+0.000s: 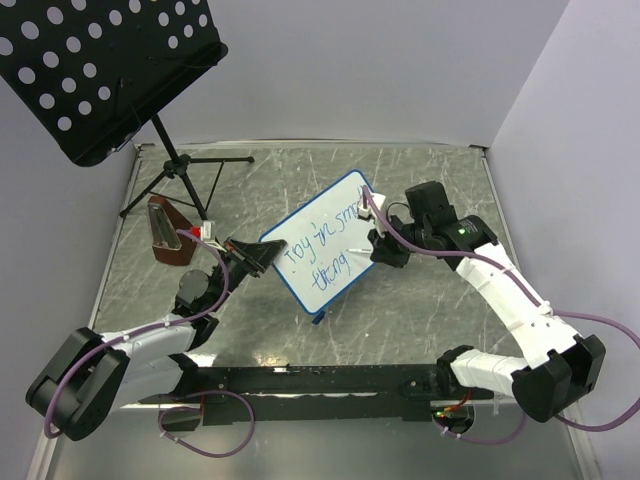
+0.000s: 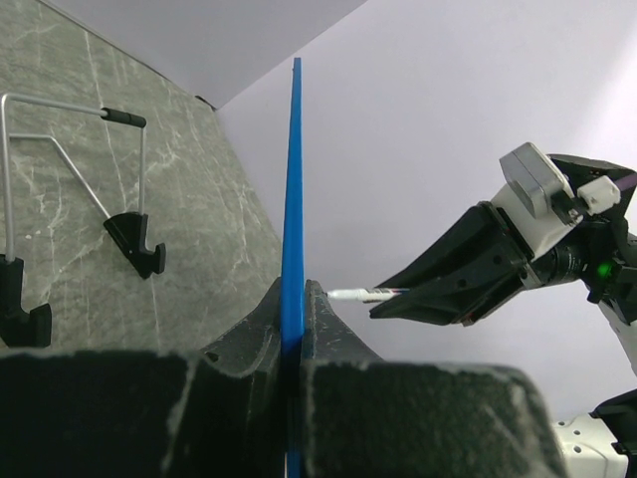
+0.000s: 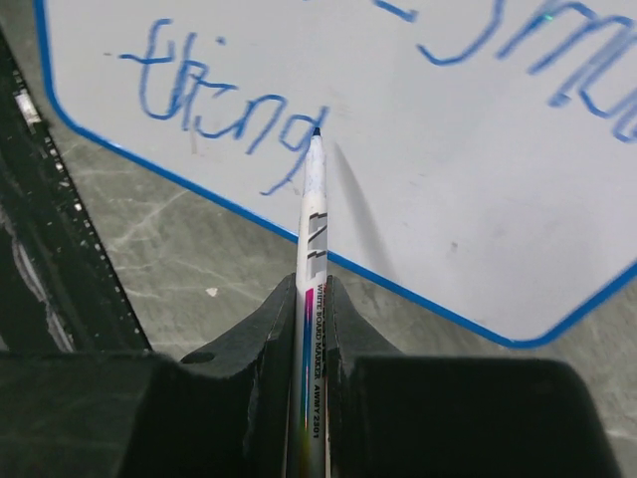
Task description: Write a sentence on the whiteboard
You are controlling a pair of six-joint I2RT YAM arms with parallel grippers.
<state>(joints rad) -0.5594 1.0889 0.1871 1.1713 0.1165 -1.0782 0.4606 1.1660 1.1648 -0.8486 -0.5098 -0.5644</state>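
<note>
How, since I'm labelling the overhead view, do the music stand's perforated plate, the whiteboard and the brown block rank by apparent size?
1. perforated plate, though it sits higher, nearer the camera
2. whiteboard
3. brown block

The blue-framed whiteboard [image 1: 316,246] stands tilted, its edge pinched between my left fingers [image 2: 244,339]; its blue two-line sentence [image 1: 322,254] faces my right fingers [image 3: 254,344].

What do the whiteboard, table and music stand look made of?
The whiteboard has a smooth white face, likely coated, in a blue frame that looks plastic. The table top is grey and veined, marble-like; stone or laminate, unclear. The music stand is a matte black sheet with punched holes, probably metal.
</note>
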